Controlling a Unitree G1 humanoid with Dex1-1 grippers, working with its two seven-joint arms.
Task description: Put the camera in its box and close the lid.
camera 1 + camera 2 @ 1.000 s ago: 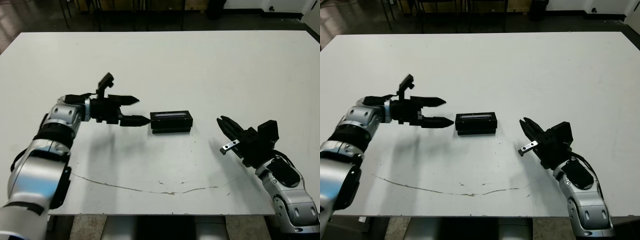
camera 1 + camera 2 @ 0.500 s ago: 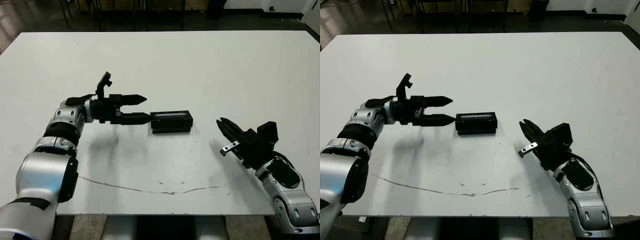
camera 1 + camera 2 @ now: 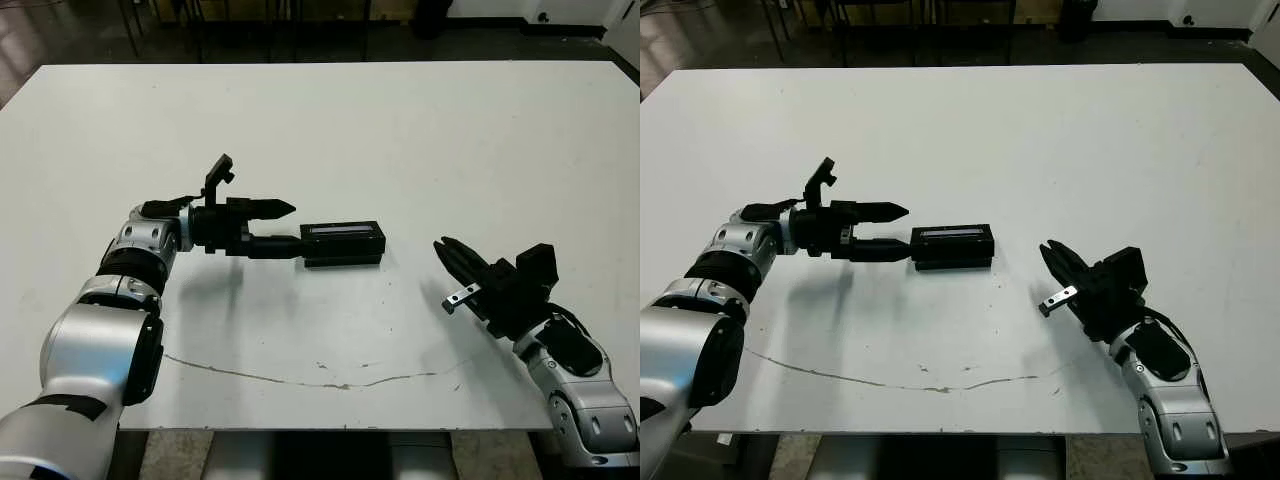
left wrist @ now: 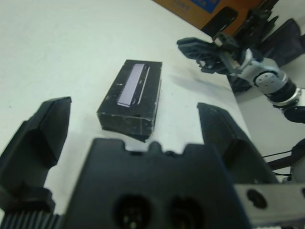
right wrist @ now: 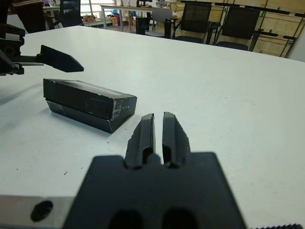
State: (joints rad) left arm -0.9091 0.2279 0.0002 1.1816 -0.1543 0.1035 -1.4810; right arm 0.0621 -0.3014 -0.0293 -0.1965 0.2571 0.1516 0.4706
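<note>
Both pincers are easy to read from where I stand: the left gripper (image 3: 285,227) has its two black fingers spread wide and grasps nothing, while the right gripper (image 3: 450,258) has its fingers pressed together on nothing at all. That left one reaches across the white table (image 3: 400,130) toward the closed box (image 3: 343,255), with its lower fingertip right at the box's left end; I cannot tell whether it actually touches. The lid (image 3: 342,233) sits on top of the box, its glossy grey stripe running along the upper face, and in the left wrist view the lid looks set a little askew over the base. The camera is not visible anywhere; with the lid on, I cannot see inside. Off to the right, the other gripper hangs well apart from the box, well back from the table's front edge.
</note>
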